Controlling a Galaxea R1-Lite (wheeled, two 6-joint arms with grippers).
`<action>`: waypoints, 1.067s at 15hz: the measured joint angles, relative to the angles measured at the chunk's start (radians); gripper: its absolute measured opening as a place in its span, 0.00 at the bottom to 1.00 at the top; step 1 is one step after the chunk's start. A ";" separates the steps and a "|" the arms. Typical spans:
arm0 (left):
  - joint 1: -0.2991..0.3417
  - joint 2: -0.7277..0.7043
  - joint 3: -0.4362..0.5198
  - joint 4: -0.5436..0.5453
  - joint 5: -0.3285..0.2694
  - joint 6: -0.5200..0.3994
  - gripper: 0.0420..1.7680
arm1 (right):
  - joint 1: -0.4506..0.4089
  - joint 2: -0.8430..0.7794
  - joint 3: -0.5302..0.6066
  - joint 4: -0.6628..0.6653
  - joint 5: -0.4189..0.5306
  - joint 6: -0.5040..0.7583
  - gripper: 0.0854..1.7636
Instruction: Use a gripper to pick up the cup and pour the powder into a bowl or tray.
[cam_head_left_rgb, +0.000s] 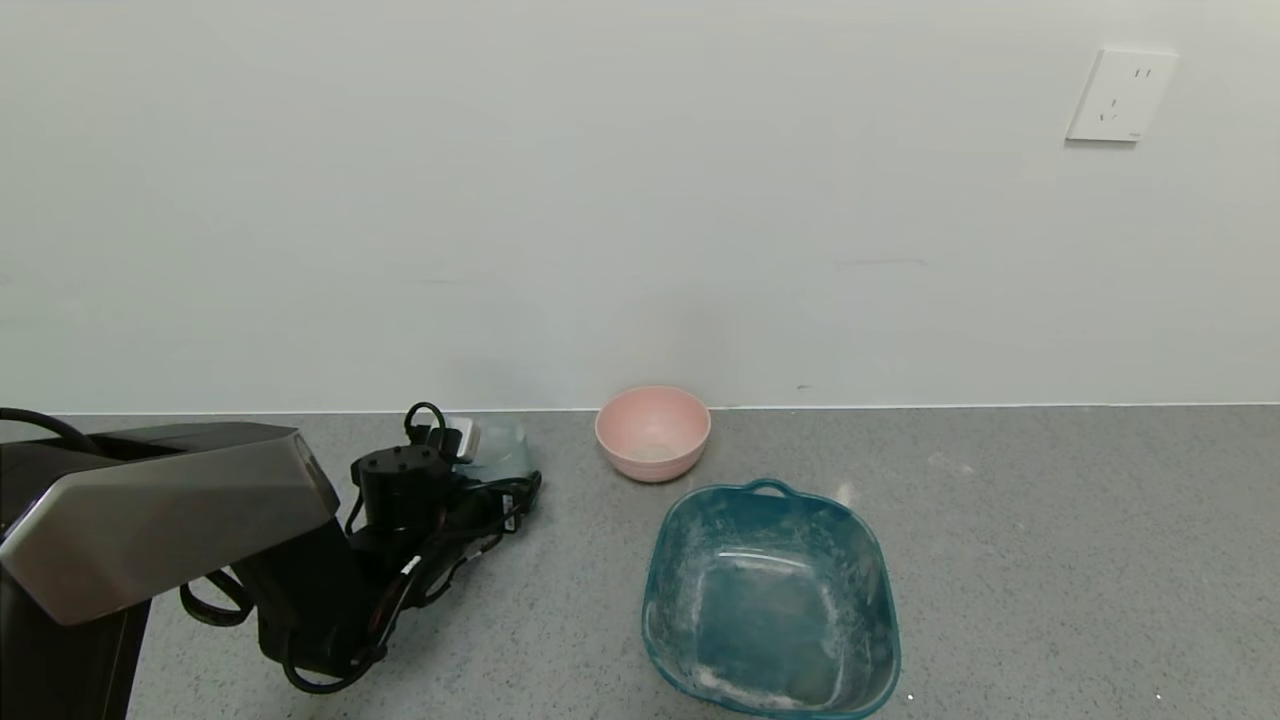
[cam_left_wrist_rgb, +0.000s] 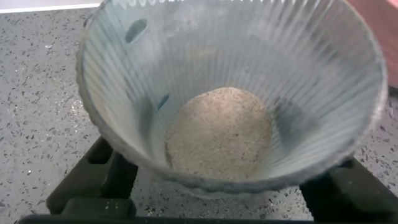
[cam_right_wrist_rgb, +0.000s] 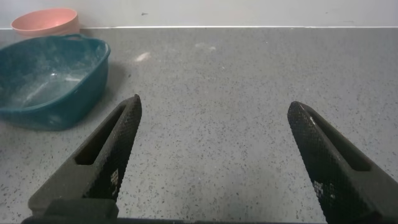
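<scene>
Reaching low over the grey speckled surface, my left tool sits at the near left, its black wrist and looping cables in front of the cup. From the left wrist the cup fills nearly everything: a clear ribbed tumbler, dusted whitish, standing between my two black fingers, which flank its base on either side. Whether those fingers press the glass or stand just off it I cannot tell. A small heap of pale greyish powder lies in the cup's bottom. My right tool hangs above bare surface with its fingers spread wide and nothing between them; it does not show from the head. Farther out, to the right of the cup, the teal tray rests on the surface, smeared with white dust. Beyond it, close to the wall, stands the pink bowl, near the cup and apart from it.
</scene>
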 joint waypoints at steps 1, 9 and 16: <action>0.000 -0.001 0.001 0.000 0.000 0.000 0.86 | 0.000 0.000 0.000 0.000 0.000 0.000 0.97; -0.001 -0.072 0.035 0.100 0.000 0.007 0.93 | 0.000 0.000 0.000 0.000 0.000 0.000 0.97; 0.000 -0.360 0.096 0.412 -0.001 0.021 0.95 | 0.000 0.000 0.000 0.000 0.000 0.000 0.97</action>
